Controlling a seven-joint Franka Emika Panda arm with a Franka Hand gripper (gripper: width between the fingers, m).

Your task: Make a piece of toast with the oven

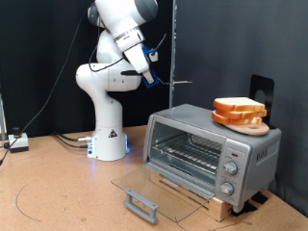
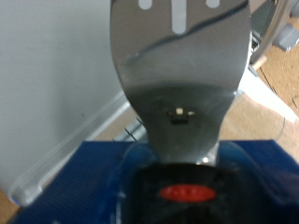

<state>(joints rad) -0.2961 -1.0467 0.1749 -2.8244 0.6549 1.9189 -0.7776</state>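
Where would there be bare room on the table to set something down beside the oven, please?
Bare table stretches from the robot base towards the exterior view's bottom left. It is clear ahead of the oven, except where the open glass door lies flat. The oven's top carries a plate with the stack of toast. The end effector hangs high, holding a spatula.

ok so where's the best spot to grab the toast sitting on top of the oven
Probably by two opposite crust edges, coming straight down from above: the toast lies flat on the wooden plate on top of the oven, its sides exposed. The hand hangs high at the exterior view's middle.
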